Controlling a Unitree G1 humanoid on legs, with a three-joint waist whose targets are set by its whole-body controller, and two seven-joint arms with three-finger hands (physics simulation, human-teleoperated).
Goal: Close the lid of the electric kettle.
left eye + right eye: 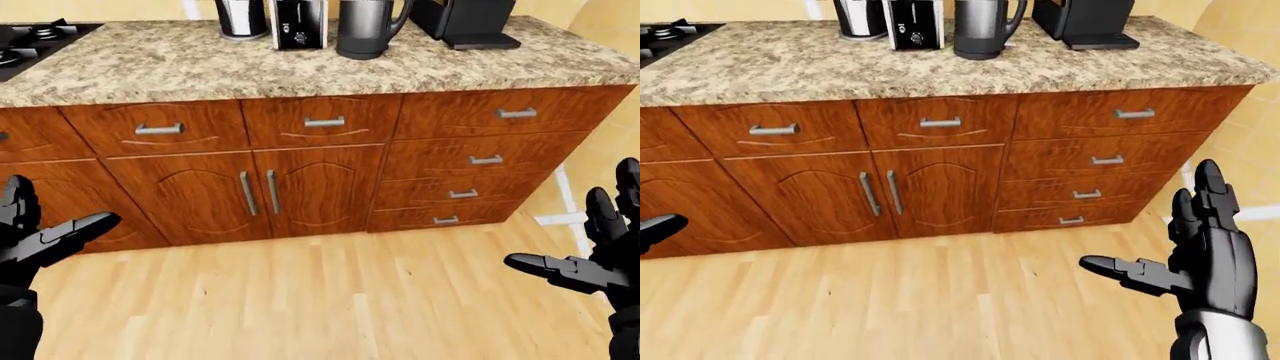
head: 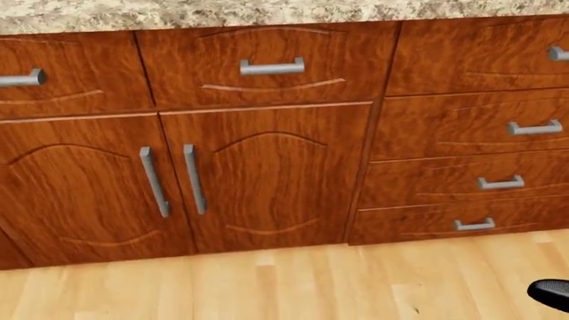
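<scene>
Kettle-closing has both hands well apart from the appliance. The right hand [image 1: 1200,259], black and three-fingered on a grey wrist, is raised at the lower right of the right-eye view with two fingers pointing up and the thumb stretched out toward the view's left; its fingers are spread wide and it holds nothing. The left hand [image 1: 35,240], also black, enters at the lower left of the left-eye view, one finger extended toward the upper right, likewise spread and holding nothing. Both hang over the light wooden plank floor [image 1: 300,300].

Beyond them, toward the top of the views, stands a run of reddish-brown wooden cabinets [image 1: 310,187] with brushed metal bar handles: two doors in the middle, drawers above and in a stack to the right. A speckled beige granite tabletop [image 1: 250,64] caps them.

The dark grey electric kettle [image 1: 365,28] stands upright on that tabletop near its top edge, long axis vertical, handle turned toward the view's right. Its top is cut off by the frame, so the lid cannot be seen. Just to its left sit a black-and-white boxy appliance [image 1: 299,24] and a steel cylindrical container [image 1: 242,19]; to its right is a black coffee machine [image 1: 470,21]. A black gas hob [image 1: 35,41] occupies the tabletop's left end.
</scene>
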